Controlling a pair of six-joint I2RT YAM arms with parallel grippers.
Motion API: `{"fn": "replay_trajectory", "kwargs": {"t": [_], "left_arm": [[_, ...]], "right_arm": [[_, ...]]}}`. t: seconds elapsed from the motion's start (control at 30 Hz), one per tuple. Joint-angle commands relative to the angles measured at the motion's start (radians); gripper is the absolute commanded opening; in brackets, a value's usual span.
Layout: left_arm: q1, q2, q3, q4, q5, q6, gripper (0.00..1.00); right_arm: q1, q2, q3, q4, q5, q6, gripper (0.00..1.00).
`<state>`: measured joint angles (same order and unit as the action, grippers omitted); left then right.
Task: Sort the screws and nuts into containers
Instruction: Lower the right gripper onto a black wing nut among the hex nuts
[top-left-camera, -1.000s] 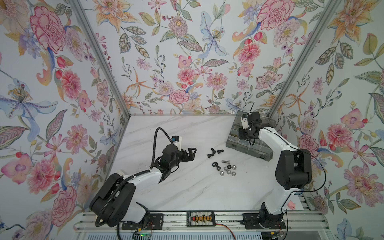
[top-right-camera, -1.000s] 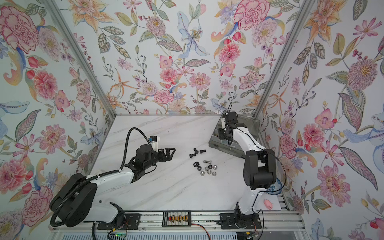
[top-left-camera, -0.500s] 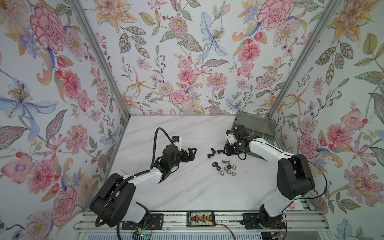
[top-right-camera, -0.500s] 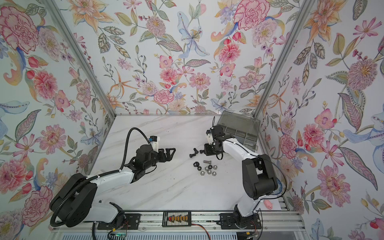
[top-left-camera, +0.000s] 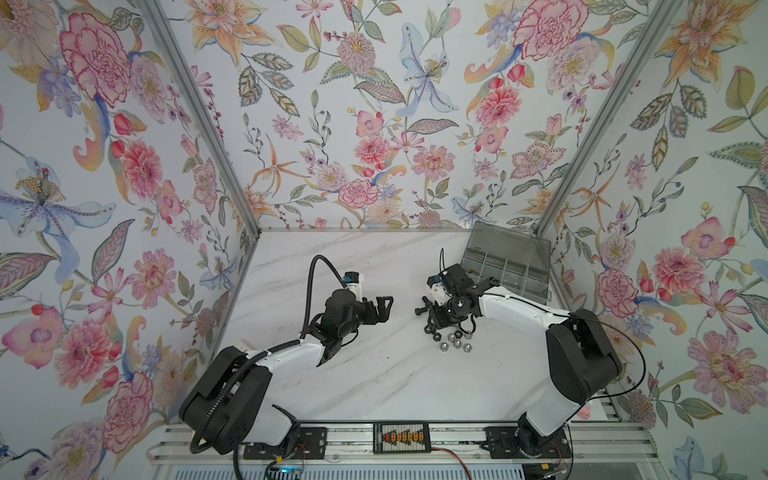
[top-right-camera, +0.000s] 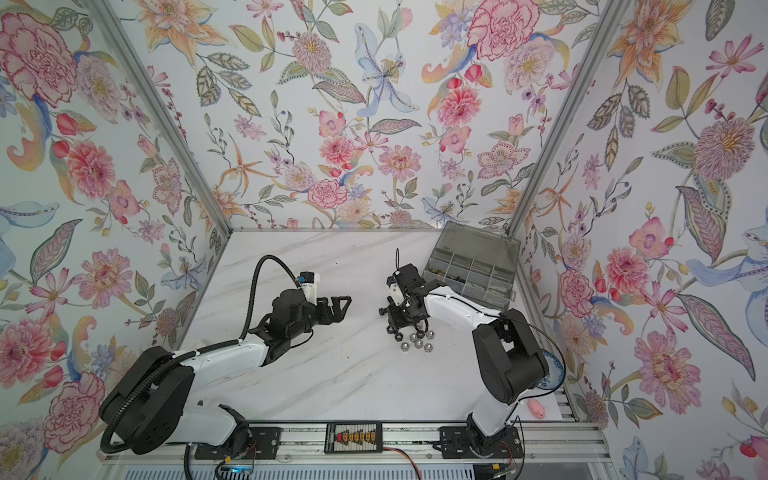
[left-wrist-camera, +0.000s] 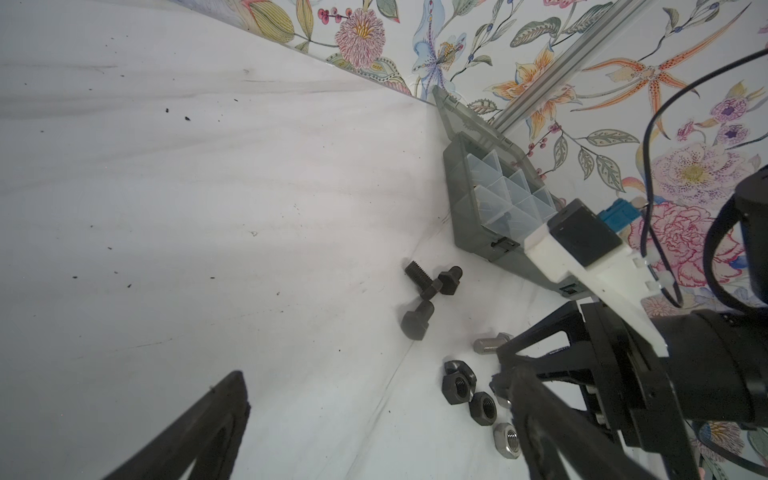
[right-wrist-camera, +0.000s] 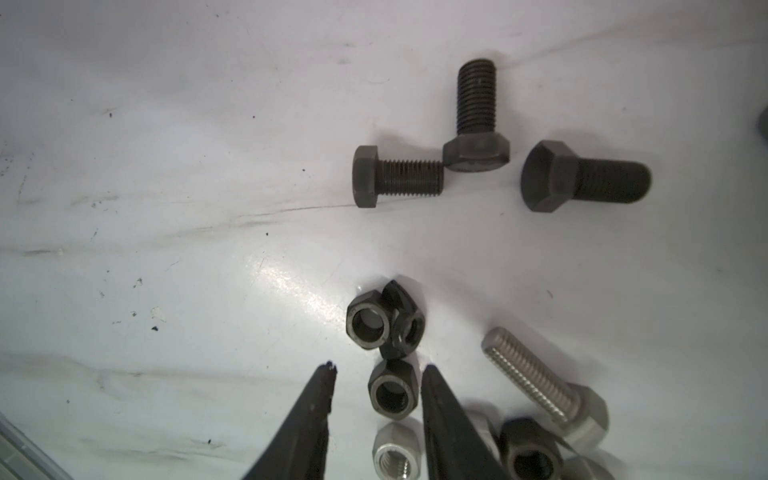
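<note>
Black fingertips of my right claw (right-wrist-camera: 376, 374) stand partly open, straddling a black nut (right-wrist-camera: 392, 392) that lies on the counter (right-wrist-camera: 166, 187), not yet pinched. Just past the tips sit two more black nuts (right-wrist-camera: 384, 320) leaning on each other, and a silver nut (right-wrist-camera: 392, 455) lies back between the fingers, so I judge a closing squeeze could catch two at once or flick one away across the slick top. Off to one side of the claw rests the silver bolt (right-wrist-camera: 544, 386); farther out ahead, three black screws (right-wrist-camera: 476, 120) lie loose. Behind the arm, the smoky-grey organiser box (top-left-camera: 505, 266) stands with its lid up. My left claw (top-left-camera: 384, 309) hangs wide and empty, well apart. White marbled counter carries dark specks; floral wallpaper (top-left-camera: 374, 124) closes in the cell.
</note>
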<state>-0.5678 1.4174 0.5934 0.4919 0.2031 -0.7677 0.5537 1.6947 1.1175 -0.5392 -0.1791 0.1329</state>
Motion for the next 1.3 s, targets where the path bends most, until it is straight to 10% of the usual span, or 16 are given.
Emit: {"fn": "replay_trajectory", "kwargs": {"t": [0.0, 1.27], "left_arm": [[-0.006, 0.014, 0.006, 0.008, 0.005, 0.001, 0.99], [-0.006, 0.033, -0.001, 0.022, 0.007, -0.003, 0.99]], "right_arm": [[0.007, 0.012, -0.019, -0.019, 0.039, 0.018, 0.38], [0.057, 0.155, 0.048, -0.043, 0.145, 0.017, 0.34]]}}
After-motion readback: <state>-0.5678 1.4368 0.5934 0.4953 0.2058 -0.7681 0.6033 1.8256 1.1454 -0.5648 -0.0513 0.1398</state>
